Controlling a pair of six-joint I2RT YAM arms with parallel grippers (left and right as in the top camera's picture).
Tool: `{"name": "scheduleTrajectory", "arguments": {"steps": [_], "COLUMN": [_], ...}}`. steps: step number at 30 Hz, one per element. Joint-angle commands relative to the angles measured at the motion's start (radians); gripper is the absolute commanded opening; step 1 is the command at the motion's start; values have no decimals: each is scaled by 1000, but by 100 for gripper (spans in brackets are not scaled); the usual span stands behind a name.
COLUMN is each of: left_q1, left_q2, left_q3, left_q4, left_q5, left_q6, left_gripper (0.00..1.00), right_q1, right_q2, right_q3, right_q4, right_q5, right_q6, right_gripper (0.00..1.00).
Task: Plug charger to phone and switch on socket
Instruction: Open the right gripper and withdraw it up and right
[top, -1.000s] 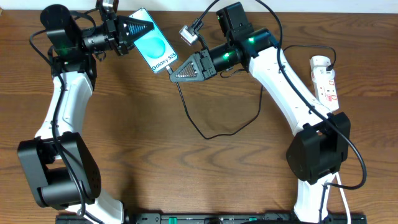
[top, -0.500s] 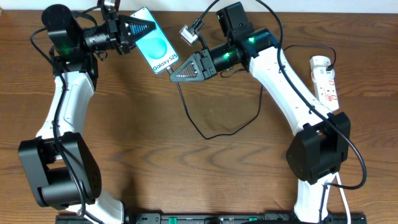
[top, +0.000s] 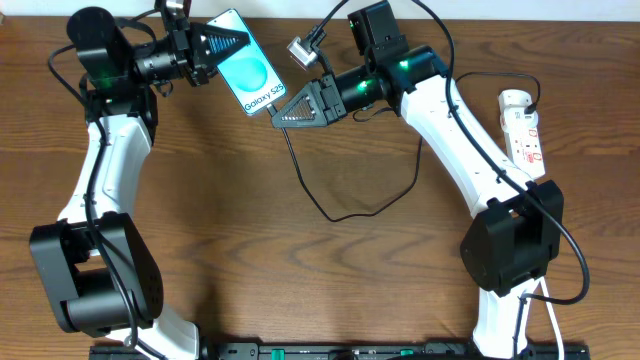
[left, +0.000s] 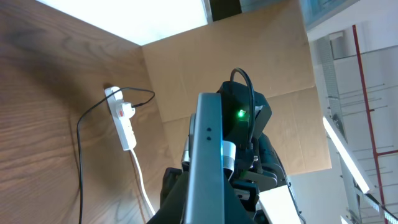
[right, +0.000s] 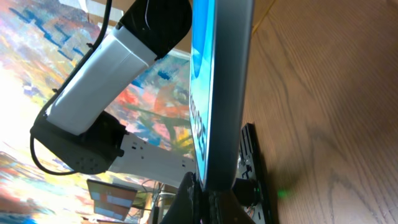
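Observation:
The phone with its cyan-and-white "Galaxy S25" screen is held tilted above the table at the back left. My left gripper is shut on its upper end. In the left wrist view its thin edge rises from my jaws. My right gripper is shut on the charger's connector tip, right at the phone's lower end. In the right wrist view the phone stands just over my jaws. The black charger cable loops down over the table. The socket lies at the far right, and also shows in the left wrist view with a white plug in it.
The socket's white cord runs down past the right arm's base. A grey camera sticks out above my right wrist. A cardboard wall stands beyond the table's right edge.
My right gripper has moved slightly to the back left with the connector tip, closer to the phone's lower end. The left gripper and the phone have stayed still.

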Motion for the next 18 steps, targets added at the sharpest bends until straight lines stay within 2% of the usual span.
{"name": "scheduleTrajectory", "arguments": {"steps": [1, 3, 4, 5, 7, 8, 9, 10, 11, 12, 13, 18], "left_q1": [-29, -29, -29, -29, -29, -29, -29, -29, -29, -29, -28, -28], "left_q2": [-11, -11, -11, -11, -11, -11, -11, -11, -11, -11, -11, -11], "left_q3": [10, 10, 10, 10, 10, 10, 10, 10, 10, 10, 10, 10], "left_q4": [8, 8, 8, 8, 8, 8, 8, 8, 8, 8, 8, 8], "left_q5": [77, 77, 77, 77, 77, 77, 77, 77, 77, 77, 77, 77], "left_q6": [5, 5, 5, 5, 5, 5, 5, 5, 5, 5, 5, 6], "left_gripper": [8, 7, 7, 7, 7, 7, 7, 8, 7, 7, 7, 7], "right_q1": [-23, -23, -23, -23, -23, -23, -23, -23, -23, -23, -23, -23], "right_q2": [-3, -3, -3, -3, -3, -3, -3, -3, -3, -3, -3, -3], "right_q3": [5, 5, 5, 5, 5, 5, 5, 5, 5, 5, 5, 5], "right_q4": [17, 17, 17, 18, 17, 18, 18, 18, 18, 18, 18, 17], "right_q5": [13, 13, 13, 13, 13, 13, 13, 13, 13, 13, 13, 31], "right_q6": [12, 11, 11, 11, 11, 11, 11, 11, 11, 11, 11, 11], "right_gripper": [1, 1, 4, 11, 35, 41, 56, 64, 79, 86, 97, 99]}}
